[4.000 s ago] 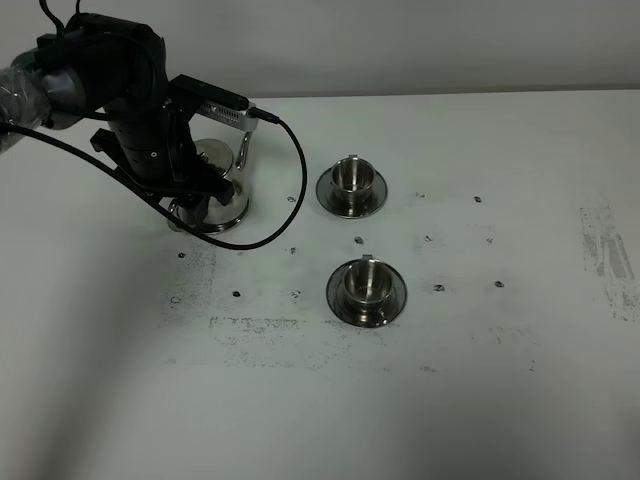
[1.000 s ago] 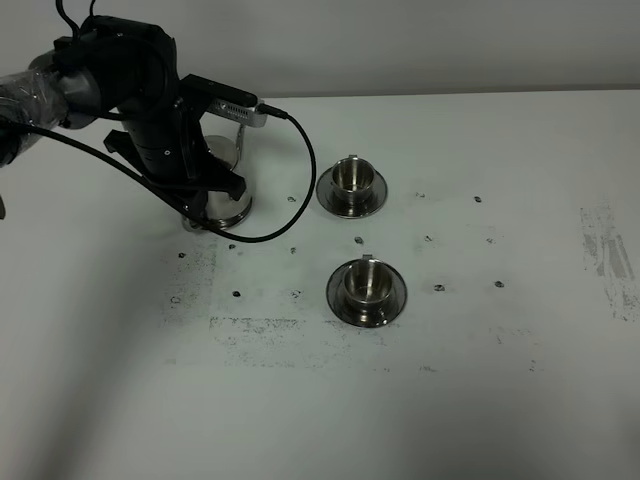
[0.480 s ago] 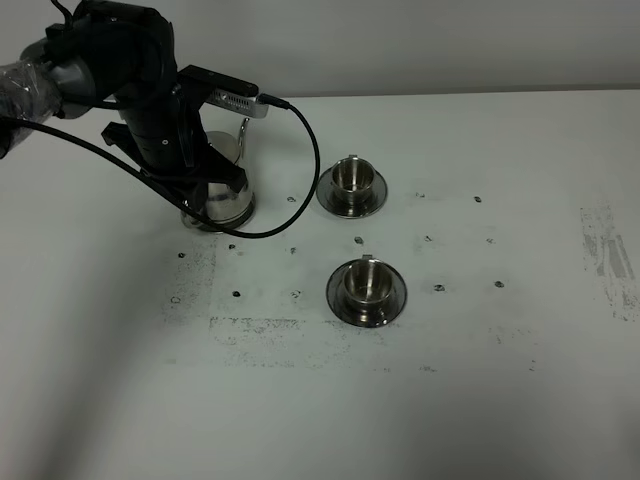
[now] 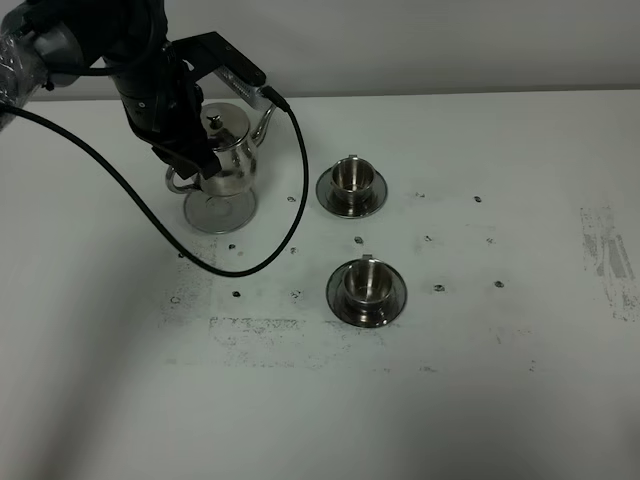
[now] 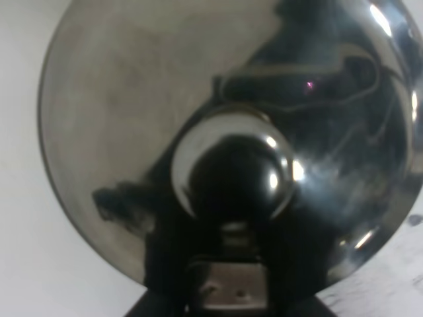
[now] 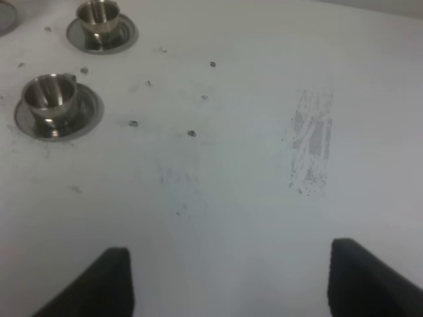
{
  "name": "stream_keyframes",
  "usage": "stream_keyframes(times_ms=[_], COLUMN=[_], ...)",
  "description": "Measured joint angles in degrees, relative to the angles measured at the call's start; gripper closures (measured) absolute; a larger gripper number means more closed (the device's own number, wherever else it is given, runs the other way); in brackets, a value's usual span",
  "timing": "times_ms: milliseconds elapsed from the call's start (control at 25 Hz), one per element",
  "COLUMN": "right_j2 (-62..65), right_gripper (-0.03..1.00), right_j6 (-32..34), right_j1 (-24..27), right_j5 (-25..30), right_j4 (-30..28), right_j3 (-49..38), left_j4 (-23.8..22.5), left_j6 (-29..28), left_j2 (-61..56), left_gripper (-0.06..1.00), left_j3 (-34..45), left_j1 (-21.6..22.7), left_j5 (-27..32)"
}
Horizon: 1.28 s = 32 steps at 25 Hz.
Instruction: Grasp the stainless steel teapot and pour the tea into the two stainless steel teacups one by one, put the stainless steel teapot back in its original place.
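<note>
From where I stand, the action is in the upper left of the overhead view. The left gripper (image 4: 193,160) is clenched on the loop handle of the stainless steel teapot (image 4: 228,152). The dark arm covers the fingers, so I can't make out just where they bite. The teapot hangs upright, clear of the round steel saucer (image 4: 220,212), which lies bare on the desk (image 4: 450,400) just below it in the frame. Its spout (image 4: 264,122) points right. A black cable (image 4: 304,175) loops from the arm around the saucer's lower side.

The left wrist camera shows little but the shiny lid and its lid knob (image 5: 231,168), very close and blurred.

Right of the teapot, the upper teacup (image 4: 352,180) and the lower teacup (image 4: 366,285) sit on their own saucers, well apart from the pot. What they hold is too small to tell.

The right gripper (image 6: 241,284) hovers over bare desk, released. Only its two dark fingertips (image 6: 112,284) show, cut off by the frame edge.
</note>
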State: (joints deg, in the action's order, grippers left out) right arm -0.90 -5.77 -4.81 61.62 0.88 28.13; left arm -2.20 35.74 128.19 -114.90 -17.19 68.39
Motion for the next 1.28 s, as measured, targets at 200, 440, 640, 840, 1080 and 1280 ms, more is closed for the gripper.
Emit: stream_keyframes(times_ms=[200, 440, 640, 840, 1080, 1280], right_j2=[0.0, 0.0, 0.0, 0.0, 0.0, 0.0], right_gripper=[0.38, 0.38, 0.38, 0.38, 0.38, 0.38], right_j6=[0.0, 0.0, 0.0, 0.0, 0.0, 0.0], right_j1=[0.0, 0.0, 0.0, 0.0, 0.0, 0.0], right_j5=[0.0, 0.0, 0.0, 0.0, 0.0, 0.0], right_j4=[0.0, 0.0, 0.0, 0.0, 0.0, 0.0], right_j3=[0.0, 0.0, 0.0, 0.0, 0.0, 0.0], left_j4=[-0.1, -4.1, -5.7, -5.8, -8.9, -11.1], left_j6=[8.2, 11.2, 15.3, 19.4, 21.2, 22.3], left_j2=[0.1, 3.9, 8.5, 12.4, 14.8, 15.4], left_gripper=[0.77, 0.77, 0.77, 0.77, 0.77, 0.77], left_j3=[-1.8, -7.0, -13.1, -18.1, -19.5, -19.5], left_j1=[0.0, -0.3, -1.2, -2.9, -4.0, -4.6], left_j5=[-1.1, -4.5, -3.9, -3.5, -4.6, -7.2])
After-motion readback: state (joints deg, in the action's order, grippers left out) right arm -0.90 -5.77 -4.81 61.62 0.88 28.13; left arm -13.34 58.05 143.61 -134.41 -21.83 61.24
